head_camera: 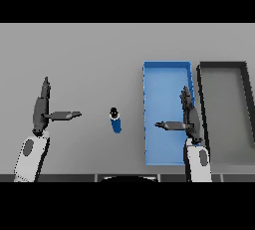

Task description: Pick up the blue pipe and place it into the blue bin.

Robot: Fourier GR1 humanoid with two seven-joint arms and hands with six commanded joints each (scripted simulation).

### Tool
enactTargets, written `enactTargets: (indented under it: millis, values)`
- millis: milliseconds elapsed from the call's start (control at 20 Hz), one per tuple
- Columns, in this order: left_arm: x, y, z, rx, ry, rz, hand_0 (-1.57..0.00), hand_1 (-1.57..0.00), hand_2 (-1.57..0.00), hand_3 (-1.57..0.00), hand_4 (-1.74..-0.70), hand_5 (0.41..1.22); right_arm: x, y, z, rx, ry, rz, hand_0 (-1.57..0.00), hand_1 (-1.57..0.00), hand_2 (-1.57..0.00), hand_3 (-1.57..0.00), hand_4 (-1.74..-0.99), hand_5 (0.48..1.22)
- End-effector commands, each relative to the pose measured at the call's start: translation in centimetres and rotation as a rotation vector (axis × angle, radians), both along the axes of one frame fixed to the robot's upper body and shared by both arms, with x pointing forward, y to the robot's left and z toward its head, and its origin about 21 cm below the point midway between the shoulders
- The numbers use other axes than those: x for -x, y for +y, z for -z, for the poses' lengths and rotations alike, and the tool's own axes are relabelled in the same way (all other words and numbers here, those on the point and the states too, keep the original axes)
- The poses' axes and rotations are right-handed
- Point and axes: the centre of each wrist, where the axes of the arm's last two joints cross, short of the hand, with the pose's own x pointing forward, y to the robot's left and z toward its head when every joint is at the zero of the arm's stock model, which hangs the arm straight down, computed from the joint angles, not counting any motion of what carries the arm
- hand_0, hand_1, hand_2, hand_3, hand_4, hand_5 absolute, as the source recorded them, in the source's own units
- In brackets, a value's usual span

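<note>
The blue pipe (116,121) is a short blue cylinder with a dark top end, standing on the grey table between my two hands. To its right lies the blue bin (167,69), a long open tray with nothing in it. My right hand (190,117) hovers over the bin's right side, fingers straight and thumb pointing left toward the pipe. My left hand (41,109) is at the left of the table, open, thumb pointing right, well apart from the pipe. Neither hand holds anything.
A dark grey bin (222,65) sits right beside the blue bin at the table's right edge. Bare grey table (89,55) stretches behind and around the pipe.
</note>
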Motion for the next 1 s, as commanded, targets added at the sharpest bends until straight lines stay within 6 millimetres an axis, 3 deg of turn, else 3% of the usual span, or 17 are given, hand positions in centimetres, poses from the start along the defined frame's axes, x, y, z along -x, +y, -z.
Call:
enactTargets:
  millis: [0,250,400,600,800,950]
  values:
    - [-0.1,-0.1,0.0,0.001,-0.005,0.001,0.00,0.00,0.00,0.00,-0.97,0.593,-0.1,-0.1,0.0,0.000,0.001,0.002,0.00,0.00,0.00,0.00,-1.205,0.629]
    - [-0.7,-1.3,-0.1,0.006,-0.002,0.003,0.00,0.00,0.00,0.00,-0.97,0.593,-0.5,-1.2,-0.1,0.004,-0.001,0.001,0.00,0.00,0.00,0.00,-1.205,0.629]
    - [0.9,2.0,0.6,-0.144,-0.001,0.235,0.00,0.00,0.00,0.00,-0.96,0.590,1.6,-3.7,-1.2,0.272,-0.147,-0.063,0.00,0.00,0.00,0.00,-1.197,0.627]
    - [0.9,2.3,0.6,-0.162,0.012,0.308,0.00,0.00,0.00,0.00,-0.96,0.594,2.5,-3.5,-1.2,0.301,-0.142,-0.097,0.00,0.00,0.00,0.00,-1.206,0.625]
    - [1.9,2.5,-0.3,-0.153,0.016,0.445,0.00,0.00,0.00,0.00,-0.99,0.573,2.0,-3.3,-1.7,0.324,-0.128,-0.101,0.00,0.00,0.00,0.00,-1.181,0.619]
    - [2.8,1.0,-0.4,-0.158,0.062,0.577,0.00,0.00,0.00,0.00,-1.05,0.535,1.9,-3.5,-1.6,0.323,-0.135,-0.109,0.00,0.00,0.00,0.00,-1.176,0.615]
